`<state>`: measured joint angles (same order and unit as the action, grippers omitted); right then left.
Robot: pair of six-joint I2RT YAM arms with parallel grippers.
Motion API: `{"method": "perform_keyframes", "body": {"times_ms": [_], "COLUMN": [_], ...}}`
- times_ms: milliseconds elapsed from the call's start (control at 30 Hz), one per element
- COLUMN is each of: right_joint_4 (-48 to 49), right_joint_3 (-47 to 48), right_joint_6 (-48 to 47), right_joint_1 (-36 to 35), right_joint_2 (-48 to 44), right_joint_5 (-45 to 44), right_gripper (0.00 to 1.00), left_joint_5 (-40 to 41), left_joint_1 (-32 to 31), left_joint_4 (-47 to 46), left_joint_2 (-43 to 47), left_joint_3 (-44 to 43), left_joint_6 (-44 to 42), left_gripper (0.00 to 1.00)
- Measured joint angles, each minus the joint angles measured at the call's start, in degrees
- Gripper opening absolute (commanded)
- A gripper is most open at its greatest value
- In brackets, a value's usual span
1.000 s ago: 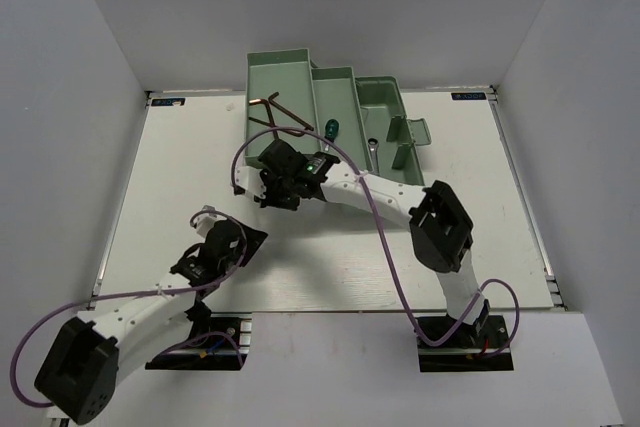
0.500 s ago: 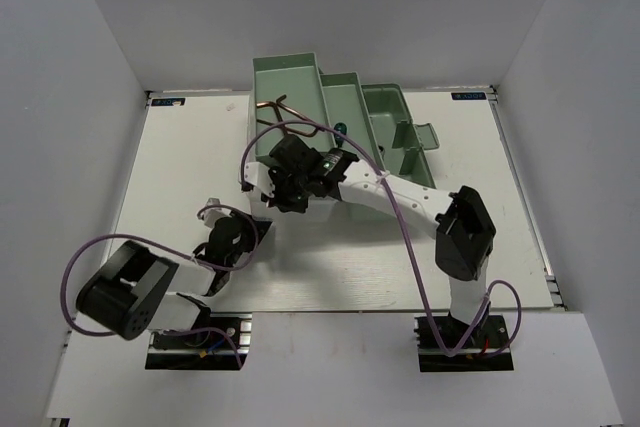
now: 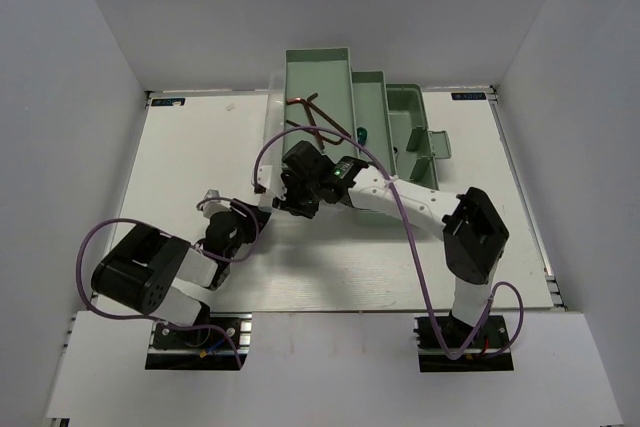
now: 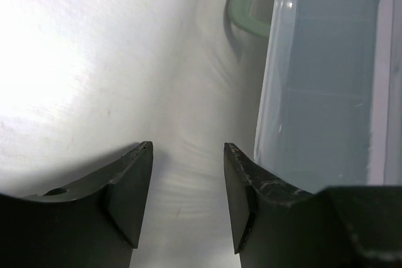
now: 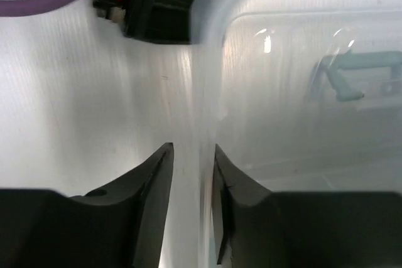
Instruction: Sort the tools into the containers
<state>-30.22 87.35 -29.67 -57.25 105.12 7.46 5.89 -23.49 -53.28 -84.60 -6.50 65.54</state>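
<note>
From above, the pale-green toolbox (image 3: 405, 107) sat at the tabletop's (image 3: 180, 167) far edge, with hex keys (image 3: 308, 112) in its leftmost tray (image 3: 320, 72) and a screwdriver (image 3: 360, 133) in the next. Left wrist: the left gripper's (image 4: 187, 174) fingers stood half apart and empty beside the toolbox's translucent lid (image 4: 320, 92). Right wrist: the right gripper's (image 5: 192, 149) fingers, narrowly parted, straddled the lid's rim unclamped.

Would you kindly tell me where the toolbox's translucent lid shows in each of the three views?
Top external: the translucent lid, faint, left of the green trays.
Left wrist: lid fills the right side.
Right wrist: lid upper right, edge down the middle.
Shared landmark: the white table.
</note>
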Motion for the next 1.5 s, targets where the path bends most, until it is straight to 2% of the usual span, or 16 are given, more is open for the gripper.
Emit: {"method": "perform_keyframes", "body": {"times_ms": [33, 67, 167, 533, 567, 600, 700, 867, 967, 1033, 1100, 1133, 1167, 1267, 1367, 1500], "right_joint_4": [0.00, 0.13, 0.50, 1.18, 0.79, 0.00, -2.89, -6.08, -9.60, -11.56, -11.50, -11.72, -11.85, -11.72, -12.04, -13.57], "right_joint_3": [0.00, 0.00, 0.02, 0.35, 0.55, 0.92, 2.93, 3.72, 4.98, 6.80, 7.54, 7.54, 7.67, 9.33, 11.13, 11.93], "right_joint_6": [-0.20, -0.35, -0.68, 1.05, 1.09, 1.18, 1.53, 0.42, -0.26, -1.31, -2.56, -2.84, -2.93, -4.63, -7.56, -9.03], "right_joint_1": [-0.02, -0.09, 0.28, 0.66, 0.68, 0.72, 0.63, -0.66, -0.98, -0.98, -0.76, -0.72, -0.79, -1.01, -1.05, -1.68], "right_joint_2": [-0.09, -0.26, -0.74, -1.25, -1.27, -1.27, -1.31, -2.69, -3.17, -3.39, -5.03, -6.54, -8.11, -11.41, -11.58, -10.19], "right_joint_5": [-0.02, -0.35, -1.31, -1.95, -1.75, -1.64, -1.05, -0.83, -2.69, -4.20, -4.33, -3.34, -1.95, 2.95, 9.16, 13.53], "right_gripper": [0.33, 0.17, 0.02, 0.00, 0.04, 0.24, 0.59, 0.69, 0.48, 0.17, 0.07, 0.11, 0.29, 0.56, 0.63, 0.60], "left_joint_5": [0.13, -0.02, -1.44, -6.16, -6.80, -7.65, -9.92, -12.63, -13.22, -13.60, -13.86, -13.88, -13.90, -13.92, -14.03, -14.38], "left_joint_1": [0.15, 0.50, 0.66, 2.32, 2.54, 2.71, 3.21, 3.61, 3.85, 3.89, 3.93, 3.93, 3.93, 4.02, 4.04, 4.09], "left_joint_4": [-0.61, -1.36, -3.37, -21.68, -22.82, -24.04, -26.97, -27.08, -26.86, -26.75, -26.71, -26.67, -26.62, -26.58, -26.40, -25.64], "left_joint_2": [-0.57, -1.44, -4.68, -19.45, -20.57, -21.84, -24.92, -26.73, -26.73, -26.73, -26.71, -26.71, -26.71, -26.71, -26.62, -26.49], "left_joint_3": [-0.37, -0.85, -2.14, -3.74, -3.98, -4.37, -5.99, -8.68, -8.81, -8.83, -8.87, -8.87, -8.90, -8.90, -8.98, -9.46], "left_joint_6": [0.00, -0.15, -0.28, 2.38, 2.69, 2.95, 4.13, 4.55, 4.57, 4.57, 4.57, 4.57, 4.57, 4.57, 4.57, 4.55], "left_gripper": [0.60, 0.60, 0.60, 0.61, 0.61, 0.61, 0.61, 0.61, 0.61, 0.61, 0.61, 0.61, 0.61, 0.61, 0.61, 0.61]}}
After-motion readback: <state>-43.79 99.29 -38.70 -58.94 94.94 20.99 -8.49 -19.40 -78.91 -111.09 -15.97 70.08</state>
